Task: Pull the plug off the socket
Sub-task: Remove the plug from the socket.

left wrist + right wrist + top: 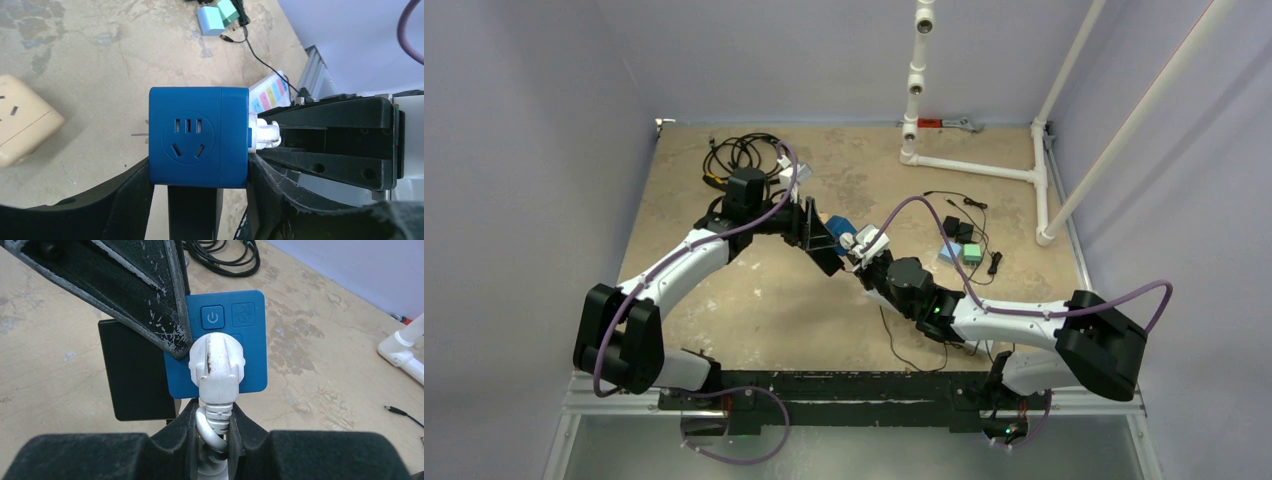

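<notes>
The left end effector (199, 169) is clenching the blue socket (192, 135), its pads pressing on two opposite sides and holding it clear of the surface (100, 55). The right end effector (214, 412) is clamping the white plug (216, 360) by its ribbed neck, just off the socket's button face. The plug is sitting in that face, not yet out.

The weak points are looking like the two grips. The right pads are biting on the neck rather than on the plug's body, so a hard pull is likely to be straining the joint with the cable (206, 430) or sliding along the ribs instead of drawing the pins. The left pads seem to be catching only the socket's near edge, so the socket may be twisting or slipping out towards the plug once the load comes on. Any pull running off the line of the pins is risking a jam or bent pins. If the socket is slipping free, it is probably dropping to the surface below it, near the beige cube (22, 117) lying off its opposite side
</notes>
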